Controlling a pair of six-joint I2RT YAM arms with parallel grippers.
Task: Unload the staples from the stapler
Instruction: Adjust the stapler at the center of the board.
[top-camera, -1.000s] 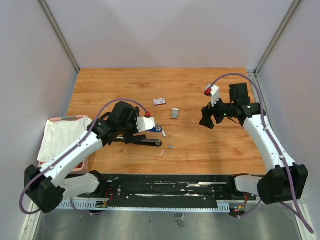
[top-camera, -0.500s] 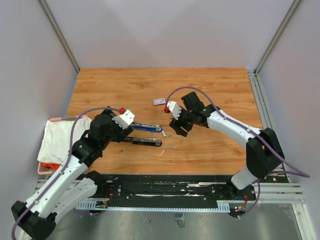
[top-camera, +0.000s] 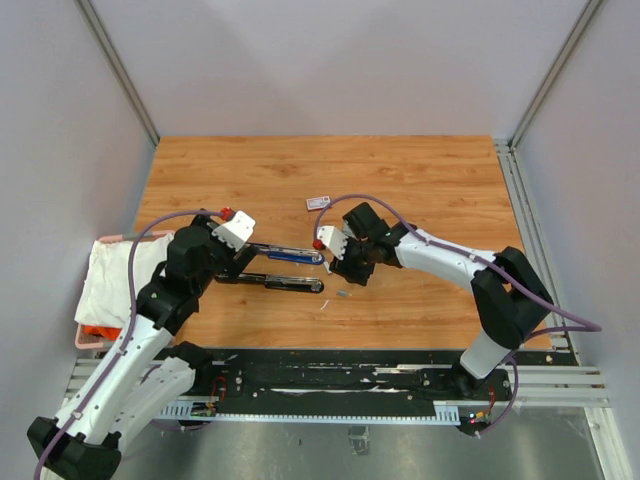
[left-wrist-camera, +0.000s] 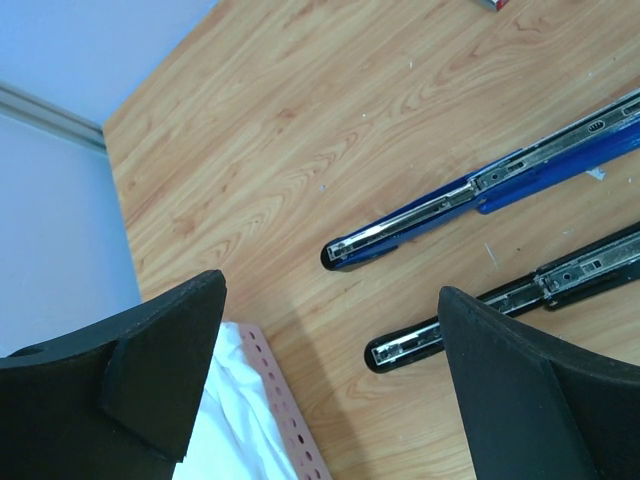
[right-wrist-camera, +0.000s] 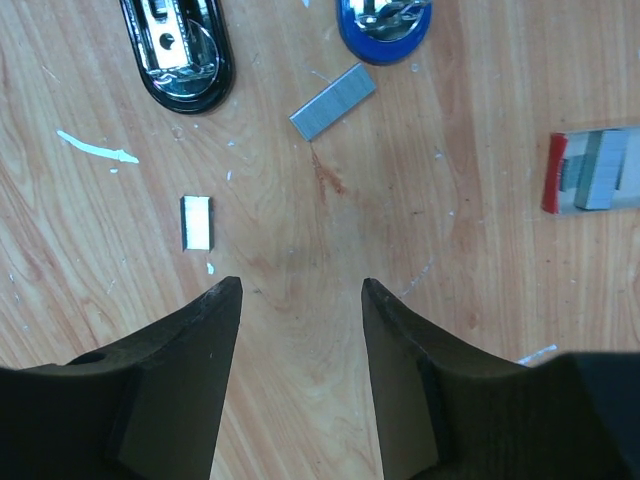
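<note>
Right gripper (right-wrist-camera: 300, 290) hung open and empty over the bench (right-wrist-camera: 470, 120), near the staples (right-wrist-camera: 333, 102) by the blue stapler (right-wrist-camera: 383, 20); left gripper (left-wrist-camera: 330, 300) gaped wide, empty.

Scuffed, satin wood-grain bench (right-wrist-camera: 480, 300); dull grey metal staples (right-wrist-camera: 333, 102); glossy plastic on blue stapler (left-wrist-camera: 470, 192) and black stapler (left-wrist-camera: 500, 295), bright metal rails; soft white cloth (left-wrist-camera: 240, 420).

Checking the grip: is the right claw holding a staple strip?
No, the staple strip lies on the table, apart from the open right claw.
</note>
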